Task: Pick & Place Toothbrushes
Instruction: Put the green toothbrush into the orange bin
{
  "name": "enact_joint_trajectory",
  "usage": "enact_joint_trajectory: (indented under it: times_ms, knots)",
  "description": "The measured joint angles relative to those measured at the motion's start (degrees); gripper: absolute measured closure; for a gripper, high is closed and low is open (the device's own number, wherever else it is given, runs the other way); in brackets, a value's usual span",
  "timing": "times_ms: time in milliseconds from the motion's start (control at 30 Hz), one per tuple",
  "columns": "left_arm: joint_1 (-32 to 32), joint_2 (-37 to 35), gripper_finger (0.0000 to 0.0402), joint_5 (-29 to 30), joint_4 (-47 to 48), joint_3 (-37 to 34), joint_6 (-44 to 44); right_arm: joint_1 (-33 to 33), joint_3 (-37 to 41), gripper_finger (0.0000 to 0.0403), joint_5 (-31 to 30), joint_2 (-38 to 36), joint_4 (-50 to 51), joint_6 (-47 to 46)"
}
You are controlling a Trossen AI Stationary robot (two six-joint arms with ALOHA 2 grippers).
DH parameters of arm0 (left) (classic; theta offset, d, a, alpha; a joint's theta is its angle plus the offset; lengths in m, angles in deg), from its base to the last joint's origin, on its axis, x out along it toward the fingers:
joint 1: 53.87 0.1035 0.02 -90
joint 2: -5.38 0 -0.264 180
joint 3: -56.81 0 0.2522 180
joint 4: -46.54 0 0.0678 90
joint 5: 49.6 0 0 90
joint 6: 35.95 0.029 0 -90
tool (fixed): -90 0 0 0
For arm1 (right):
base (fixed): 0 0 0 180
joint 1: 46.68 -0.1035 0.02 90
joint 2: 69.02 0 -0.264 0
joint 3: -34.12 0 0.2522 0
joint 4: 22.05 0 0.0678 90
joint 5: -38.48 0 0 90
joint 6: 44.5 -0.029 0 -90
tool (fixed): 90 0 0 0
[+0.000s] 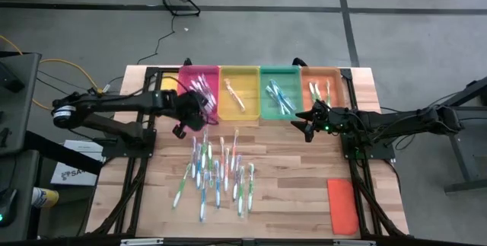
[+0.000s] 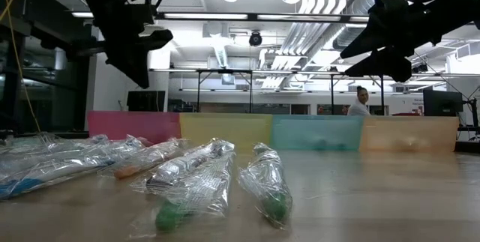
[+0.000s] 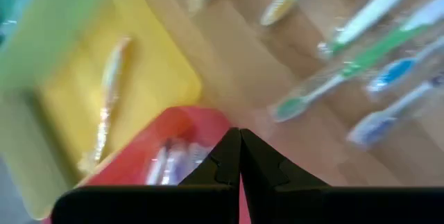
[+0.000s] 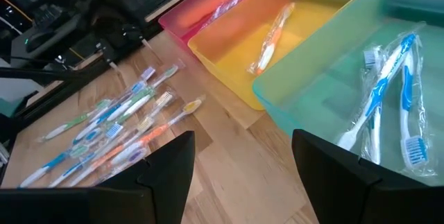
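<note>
Sorting job about partway along by the look of it: a big loose scatter of toothbrushes [image 1: 213, 171] lying on the wooden counter [image 1: 297, 177], mid-counter, with four trays lined up along the far edge – pink tray [image 1: 199, 92], yellow tray [image 1: 239, 92], teal tray [image 1: 280, 92], orange tray [image 1: 323, 86] – each already holding a few wrapped brushes, except the yellow with just one. Left gripper [image 1: 181, 124] hanging over the near edge of the pink tray, fingers [image 3: 239, 165] pressed tight together with nothing visible between them, so looks empty. Right gripper [image 1: 308, 128] hovering just off the near rim of the teal and orange trays, fingers [image 4: 166, 168] spread wide, nothing held. Key bit for the next grab: pile sits on the near side of both grippers, toward the front of the counter, and mostly under the left arm's half – so left gripper clearly closer, just beyond the far tip of the pile, right gripper well apart from it off to the side. Most brushes lying with long axes running roughly front-to-back, a few slightly fanned, so probably needs fingers closing across the handle, side to side. Also overlapping and in crinkly clear wrap – easy to snag two at once. Flat orange lid [image 1: 342, 205] parked at the front right corner, out of the way.
</note>
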Motion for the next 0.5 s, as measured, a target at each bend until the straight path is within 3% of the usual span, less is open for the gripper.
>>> enact_joint_trajectory:
  times_ms: [200, 500]
  knots:
    - [-9.8, 0.0, 0.0401, 6.9, 3.0, -0.1, -11.4, 0.0, 0.0, 0.0168, 0.0, 0.0, 0.0, 0.0]
    - [-22.6, 0.0, 0.0401, 8.0, 7.6, 0.0, -35.4, 0.0, 0.0, 0.0168, 0.0, 0.0, 0.0, 0.0]
